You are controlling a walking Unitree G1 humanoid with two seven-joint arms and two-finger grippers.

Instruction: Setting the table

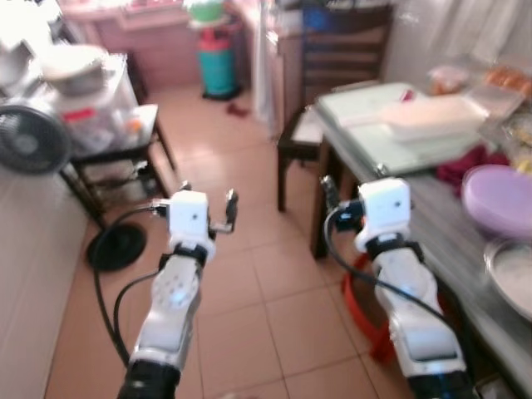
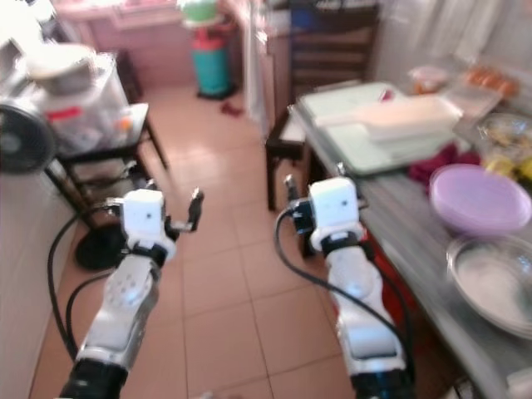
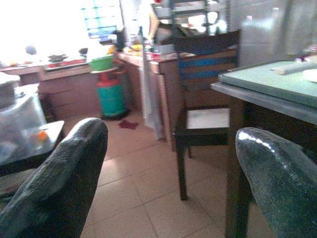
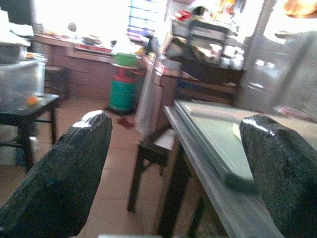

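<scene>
Both arms raised forward over the tiled floor (image 1: 249, 283), nothing held. Left tool (image 1: 208, 205) hangs over open floor, fingers spread with a wide gap in the left wrist view. Right tool (image 2: 316, 199) sits just beside the left edge of the tabletop (image 2: 391, 208), fingers likewise spread and empty in the right wrist view.

Tabletop runs along the right. On it, far to near: a pale green board (image 2: 357, 125) with a white tray (image 2: 407, 116) on top, a dark red cloth (image 2: 436, 158), a purple lidded dish (image 2: 478, 195), a metal bowl (image 2: 495, 283). Further containers at the far right edge, too blurred to identify.

A dark wooden chair (image 1: 312, 125) stands at the tabletop's far-left end. Left side: a fan (image 1: 29, 137), and a low black stand (image 1: 116, 158) carrying clear containers. A green gas cylinder (image 1: 218, 66) stands far back.
</scene>
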